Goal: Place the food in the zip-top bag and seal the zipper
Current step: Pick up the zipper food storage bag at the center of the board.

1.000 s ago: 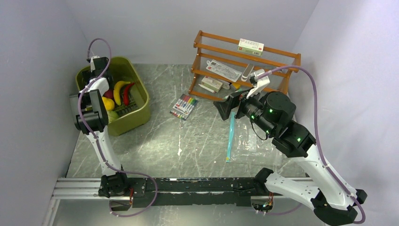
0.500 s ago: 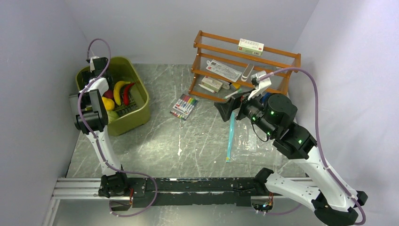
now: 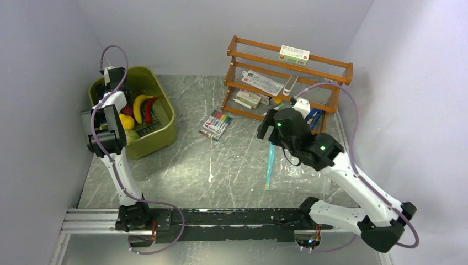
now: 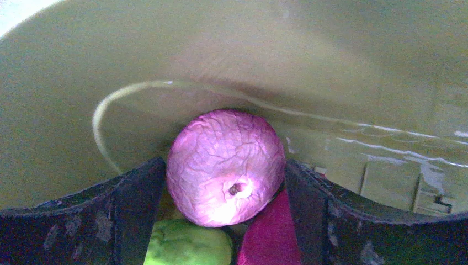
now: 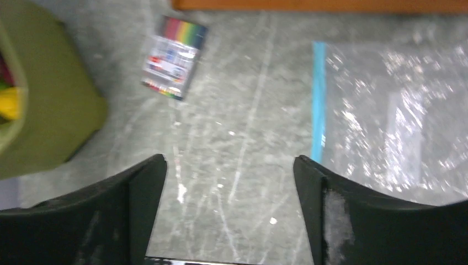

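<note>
My left gripper [image 4: 225, 164] is down inside the olive tub [image 3: 161, 118], its jaws pressed against both sides of a purple-red round piece [image 4: 223, 165]. That piece rests on a pale green piece [image 4: 187, 244] and a red one [image 4: 274, 232]. In the top view a yellow banana [image 3: 139, 105], a red chili [image 3: 149, 109] and a yellow round piece [image 3: 127, 121] also lie in the tub. The clear zip-top bag [image 3: 301, 165] lies flat on the table, its teal zipper [image 5: 318, 99] facing left. My right gripper [image 5: 229, 165] hangs open and empty just left of the zipper.
A pack of coloured markers [image 3: 216, 124] lies mid-table between the tub and the bag. An orange wooden rack [image 3: 287, 77] holding small boxes and packets stands at the back right. Grey walls close in on both sides.
The right arm has swung round and tipped its gripper downward beside the bag's zipper. The left arm has stayed in the tub almost unmoved.
</note>
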